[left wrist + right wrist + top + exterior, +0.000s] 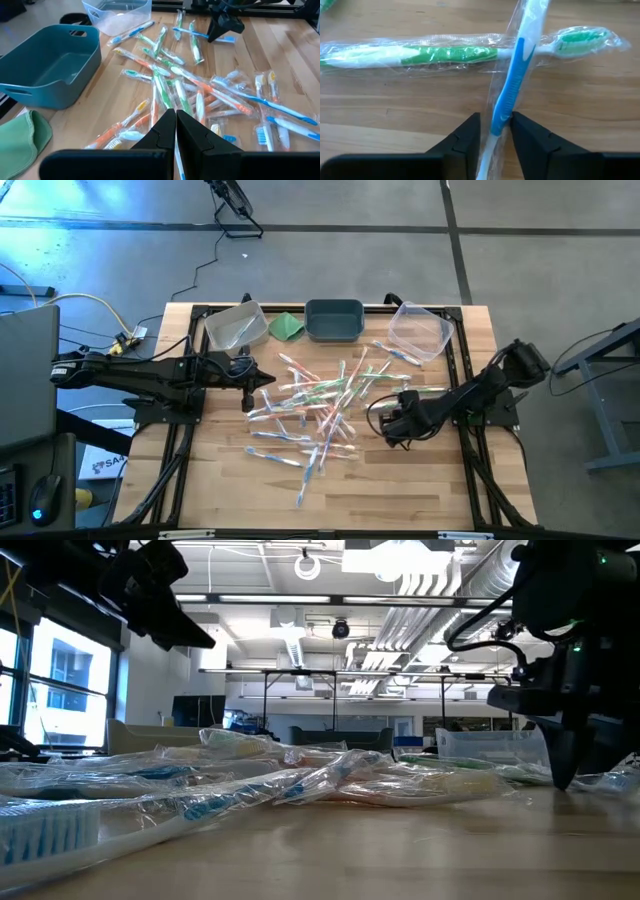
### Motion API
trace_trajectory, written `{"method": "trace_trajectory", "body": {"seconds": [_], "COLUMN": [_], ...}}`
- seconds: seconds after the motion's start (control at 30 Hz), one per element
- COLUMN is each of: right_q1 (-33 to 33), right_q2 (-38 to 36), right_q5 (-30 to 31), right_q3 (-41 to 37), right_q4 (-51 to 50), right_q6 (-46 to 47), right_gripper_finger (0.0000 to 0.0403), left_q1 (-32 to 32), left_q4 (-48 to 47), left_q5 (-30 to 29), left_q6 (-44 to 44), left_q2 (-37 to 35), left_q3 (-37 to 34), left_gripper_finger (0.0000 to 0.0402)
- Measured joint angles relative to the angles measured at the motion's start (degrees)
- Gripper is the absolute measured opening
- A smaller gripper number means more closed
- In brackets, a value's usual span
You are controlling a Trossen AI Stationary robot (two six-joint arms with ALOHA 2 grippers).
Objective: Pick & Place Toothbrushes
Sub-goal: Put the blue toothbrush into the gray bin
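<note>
The toothbrushes (318,412) lie in a loose heap of clear wrappers across the middle of the wooden tabletop (420,480), some crossing others, with blue, green and orange handles showing.

To the right of the heap, the right tool (388,423) is down at the tabletop. Its two fingers stand narrow on either side of a blue-handled toothbrush (512,85) in its wrapper, closing around its lower end. That brush lies across a green-handled toothbrush (445,54), which rests flat on the wood.

On the left edge of the heap, the left tool (249,392) hovers above the brushes with its fingers (160,131) pressed together and nothing between them.

Along the far edge stand three bins: a clear bin (236,326) on the left, a dark teal bin (334,320) in the middle, and another clear bin (420,330) on the right. A folded green cloth (287,327) lies between the left clear bin and the teal one. One brush lies just beside the right clear bin.
</note>
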Motion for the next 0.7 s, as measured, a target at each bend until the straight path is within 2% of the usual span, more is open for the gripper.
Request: {"method": "trace_trajectory", "body": {"seconds": [0.3, 0.5, 0.7], "right_q1": [0.33, 1.43, 2.49], "right_q2": [-1.18, -1.03, -1.43], "right_q5": [-1.39, -1.25, -3.58], "right_q3": [-0.09, 0.83, 3.17], "right_q4": [-0.52, -1.76, -4.83], "right_q6": [-0.59, -0.61, -0.64], "right_gripper_finger": [0.0027, 0.0021, 0.0019], "left_q1": [0.01, 0.02, 0.02], "left_q4": [-0.29, -0.29, -0.27], "left_q5": [0.00, 0.00, 0.00], "left_q6": [0.00, 0.00, 0.02], "left_q2": [0.01, 0.01, -0.01], "left_q3": [0.00, 0.00, 0.00], "left_gripper_finger": [0.0010, 0.0010, 0.0010]}}
